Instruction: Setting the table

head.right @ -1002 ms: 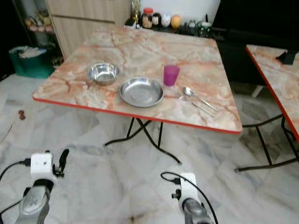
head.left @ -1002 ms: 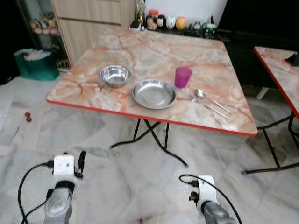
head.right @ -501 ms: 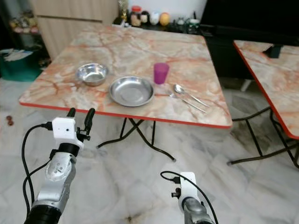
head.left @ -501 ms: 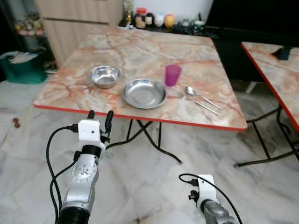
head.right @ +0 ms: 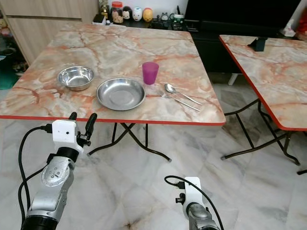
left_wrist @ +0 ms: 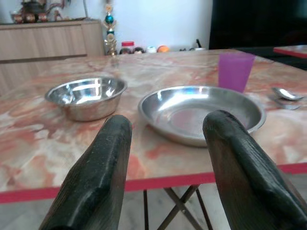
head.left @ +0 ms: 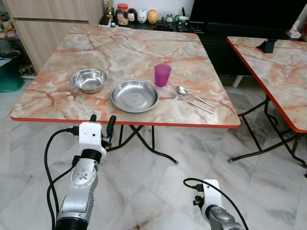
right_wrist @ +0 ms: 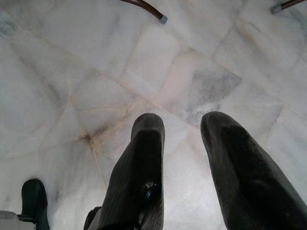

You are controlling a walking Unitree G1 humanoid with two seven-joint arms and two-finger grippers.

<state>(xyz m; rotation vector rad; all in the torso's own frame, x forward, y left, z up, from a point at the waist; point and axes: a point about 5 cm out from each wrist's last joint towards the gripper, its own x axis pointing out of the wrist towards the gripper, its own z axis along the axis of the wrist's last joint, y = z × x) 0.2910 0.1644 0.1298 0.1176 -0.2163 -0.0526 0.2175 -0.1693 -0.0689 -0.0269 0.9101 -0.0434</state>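
My left gripper (head.left: 101, 120) is up at the table's near edge, fingers spread and empty.

I see its two black fingers (left_wrist: 100, 177) parted with nothing between them, level with the red rim of the marble table (head.left: 62, 98) and just short of it. Straight past the fingers lies the steel plate (head.left: 135, 96), flat near the front edge. Off to the left of that, close beside it, sits the steel bowl (head.left: 89, 80). Beyond the plate's far right rim stands the purple cup (head.left: 162, 74), upright. Further right lie the spoon (head.left: 192, 96) and fork (head.left: 192, 103), side by side, angled across the tabletop. My right gripper (right_wrist: 187, 167) hangs low over the pale marble floor (right_wrist: 72, 72), fingers apart, holding nothing. A second table (head.left: 273, 67) stands well off to the right.
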